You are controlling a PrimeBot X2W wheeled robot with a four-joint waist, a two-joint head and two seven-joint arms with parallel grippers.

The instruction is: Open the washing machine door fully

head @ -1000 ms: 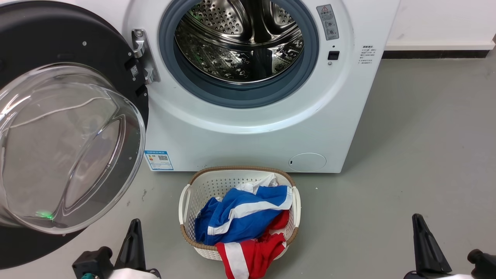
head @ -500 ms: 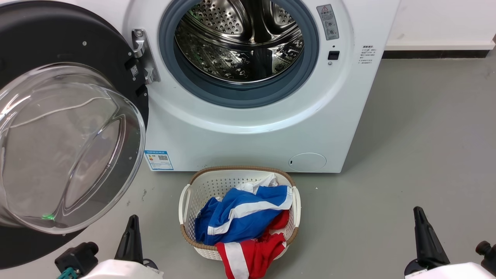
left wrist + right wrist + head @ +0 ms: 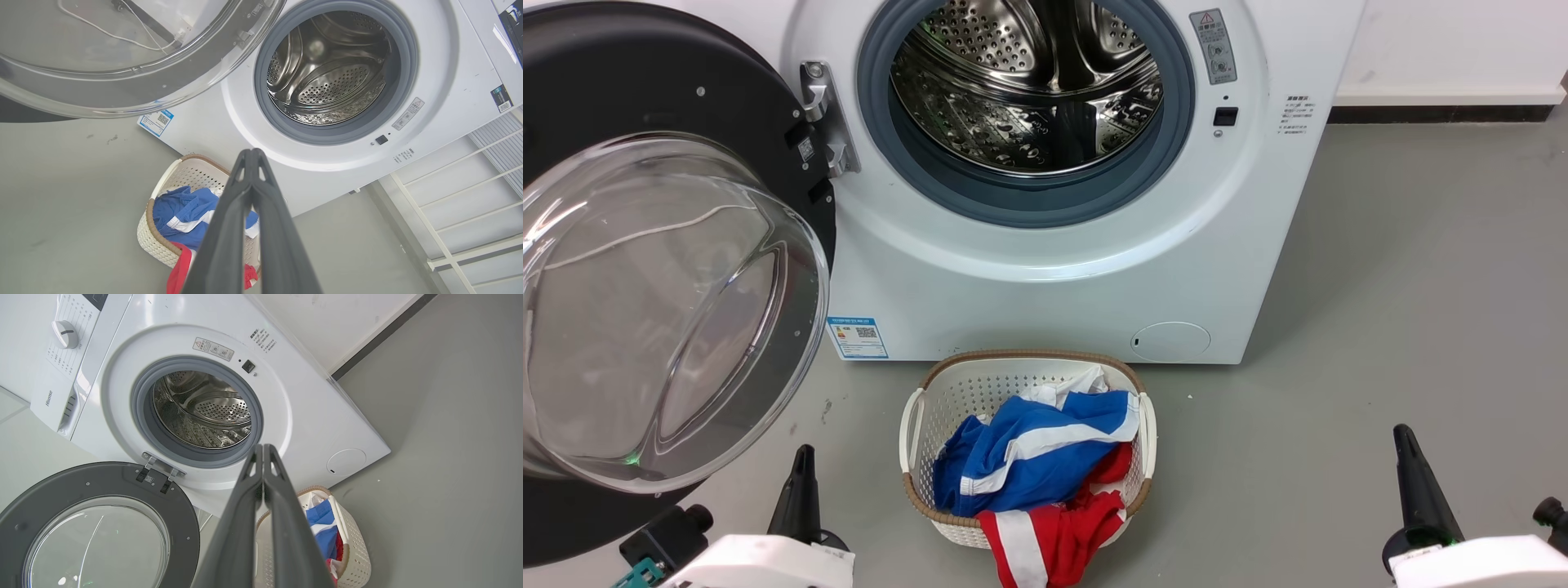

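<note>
Washing machine door (image 3: pixel 645 82) stands wide open, up-left of the clenched, empty left claw (image 3: pixel 805 457), the nearer one; right claw (image 3: pixel 1403 437), clenched too, sits well apart.

Black glass-bowled washing machine door (image 3: pixel 645 269) swung wide open left, white washing machine's silver drum exposed

Our head cam sits high and close, facing forward and down at the washing machine (image 3: pixel 1054 286) front and the laundry basket (image 3: pixel 1029 357). Our 2 wrist cams look along the left gripper (image 3: pixel 252 152) and right gripper (image 3: pixel 263 447) from lower down, both rolled, so the machine leans. All 3 share the drum (image 3: pixel 1029 82), the washing machine door (image 3: pixel 645 82) and basket.
</note>
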